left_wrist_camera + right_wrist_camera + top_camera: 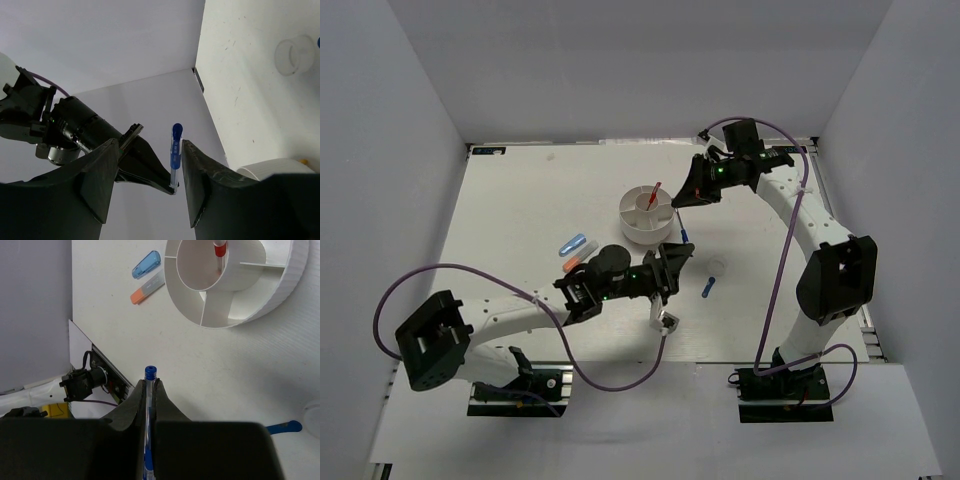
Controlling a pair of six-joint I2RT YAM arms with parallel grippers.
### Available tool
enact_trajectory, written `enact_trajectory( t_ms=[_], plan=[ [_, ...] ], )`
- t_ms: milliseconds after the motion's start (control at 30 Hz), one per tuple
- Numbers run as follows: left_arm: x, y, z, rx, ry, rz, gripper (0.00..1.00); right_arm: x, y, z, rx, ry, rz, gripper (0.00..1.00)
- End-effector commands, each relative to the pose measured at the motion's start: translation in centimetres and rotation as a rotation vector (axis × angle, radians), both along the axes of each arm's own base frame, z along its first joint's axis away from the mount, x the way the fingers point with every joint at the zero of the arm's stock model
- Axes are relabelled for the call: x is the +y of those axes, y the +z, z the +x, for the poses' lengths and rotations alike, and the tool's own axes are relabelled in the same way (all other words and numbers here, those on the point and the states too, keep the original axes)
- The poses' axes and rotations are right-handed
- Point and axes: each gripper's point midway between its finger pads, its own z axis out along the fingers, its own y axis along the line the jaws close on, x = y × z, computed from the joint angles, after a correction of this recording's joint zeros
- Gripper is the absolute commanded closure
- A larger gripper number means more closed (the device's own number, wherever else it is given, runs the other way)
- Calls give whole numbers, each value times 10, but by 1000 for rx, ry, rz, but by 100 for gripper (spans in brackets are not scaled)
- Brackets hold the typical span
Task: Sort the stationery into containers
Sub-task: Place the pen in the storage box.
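Note:
The round white tub (632, 228) with inner walls stands mid-table, with the thin red pen (651, 195) standing in one compartment. My right gripper (682, 198) is shut on the thin blue pen (685, 232), which hangs just right of the tub. The right wrist view shows the blue pen (149, 385) pinched between the jaws, above the table beside the tub (295, 280). My left gripper (674, 264) is open and empty just below the pen. In the left wrist view the blue pen (175, 152) shows between my open fingers (107, 165), held by the other gripper.
A light-blue highlighter (572, 244) and an orange-white highlighter (578, 258) lie left of the tub. A dark-blue item (708, 288) and a small white ring (718, 268) lie to its lower right. White walls enclose the table on three sides.

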Motion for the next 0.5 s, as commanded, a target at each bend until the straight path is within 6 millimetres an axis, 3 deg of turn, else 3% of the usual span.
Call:
enact_trajectory(
  t_ms=[0,433,467],
  plan=[
    [-6,8,10,-6,37,6,37,2,26,-1,-57,-9,37,100],
    [-16,-1,29,-2,97,53,51,-1,20,-3,-29,-34,28,100],
    [-15,-3,29,3,102,58,55,-1,19,-3,-25,-36,27,100]
  ],
)
